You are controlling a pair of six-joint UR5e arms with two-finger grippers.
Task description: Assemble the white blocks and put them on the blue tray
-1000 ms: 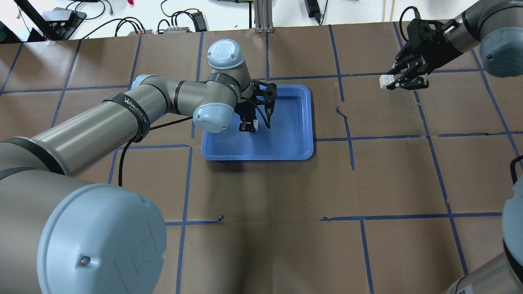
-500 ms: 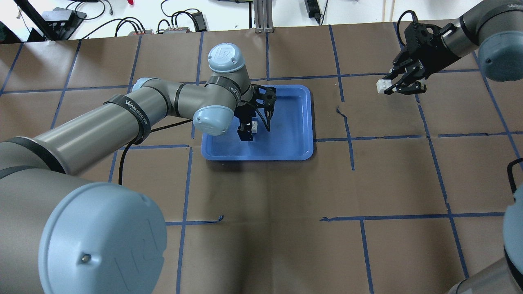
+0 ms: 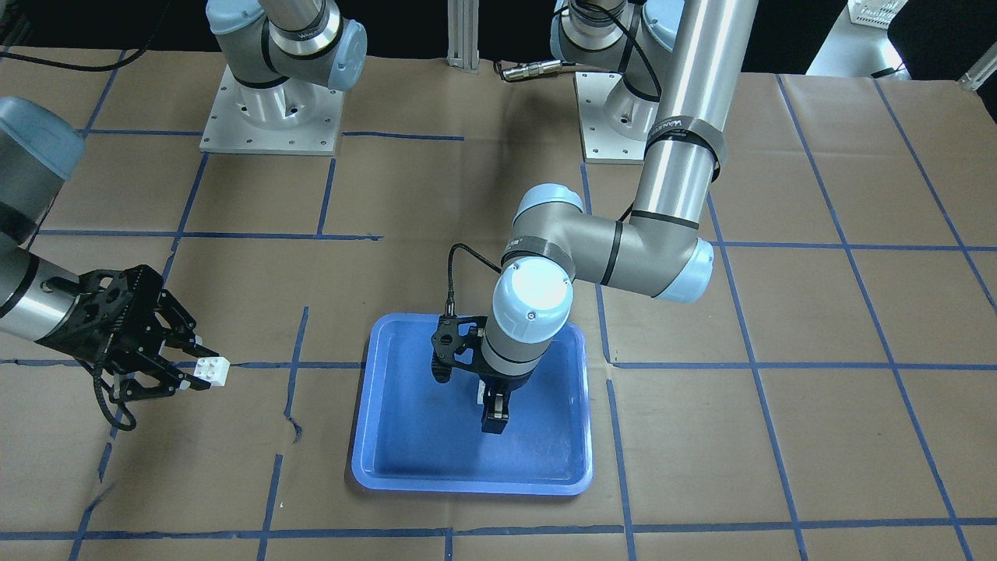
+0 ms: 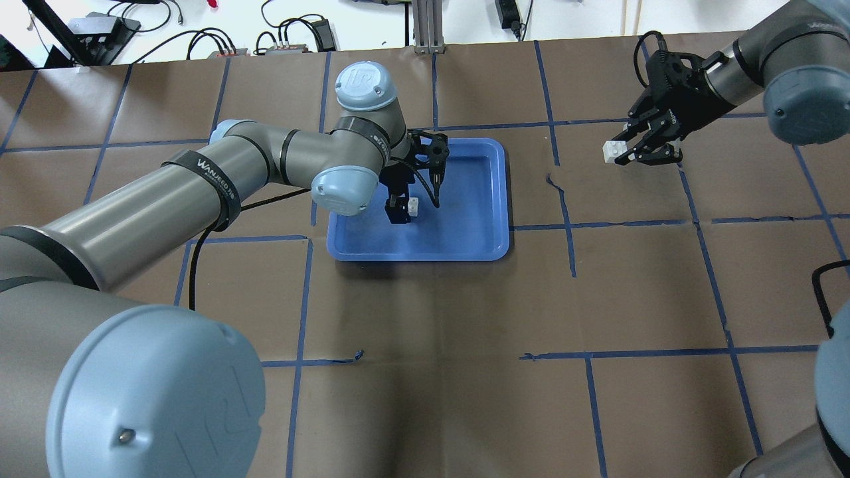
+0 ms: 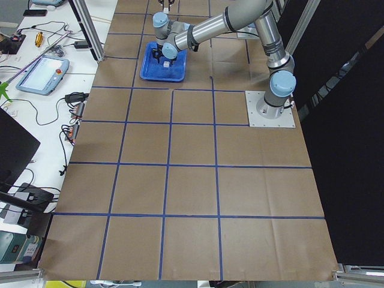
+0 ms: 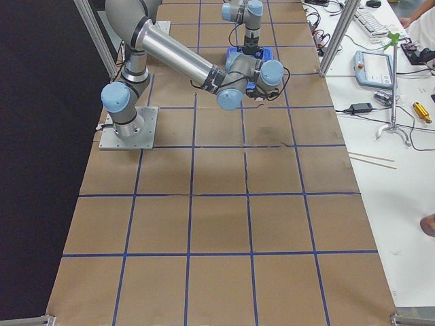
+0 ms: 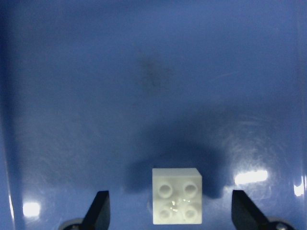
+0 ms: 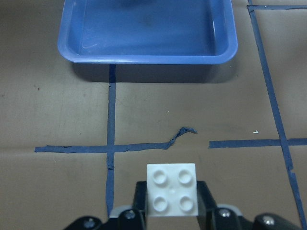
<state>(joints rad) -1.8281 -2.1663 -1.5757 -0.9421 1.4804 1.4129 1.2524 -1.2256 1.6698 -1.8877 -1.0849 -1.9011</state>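
Carrying its held block (image 4: 609, 151), the right gripper (image 4: 623, 153) has drifted a little closer to the tray (image 4: 471, 219) than it was a second ago, though it is still well apart from it, off the tray's right side and above the brown surface (image 4: 425, 312). Its fingers are clamped on that block, whose four studs face the wrist camera. Over the tray, the left gripper (image 4: 405, 211) has shifted only slightly. It stands wide, with its fingertips (image 7: 100, 208) well clear on either side of the loose block (image 7: 176, 195). That block sits studs up on the tray floor, left of the tray's middle.
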